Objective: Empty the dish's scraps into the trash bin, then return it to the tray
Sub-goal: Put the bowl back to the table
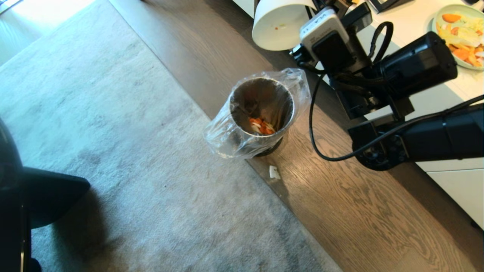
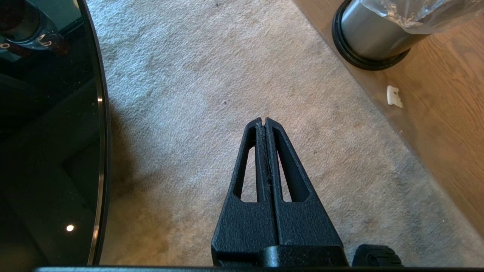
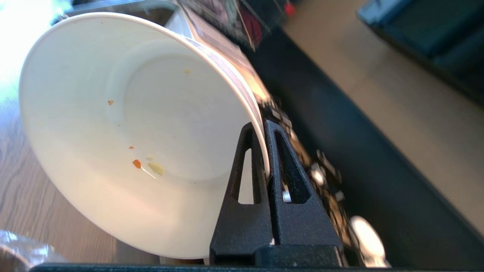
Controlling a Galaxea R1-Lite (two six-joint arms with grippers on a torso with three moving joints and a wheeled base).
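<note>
While the right end effector (image 3: 264,126) pinches its rim, the dish (image 3: 124,124) hangs tilted beside the trash bin (image 1: 261,117).

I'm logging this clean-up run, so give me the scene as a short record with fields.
dish: white bowl, tipped on its side, rim pinched by right gripper, only crumbs inside
scraps: orange and pale pieces at the bottom of trash bin
stray: one pale piece on the wooden floor beside the bin
left gripper: shut, idle over the carpet
</note>
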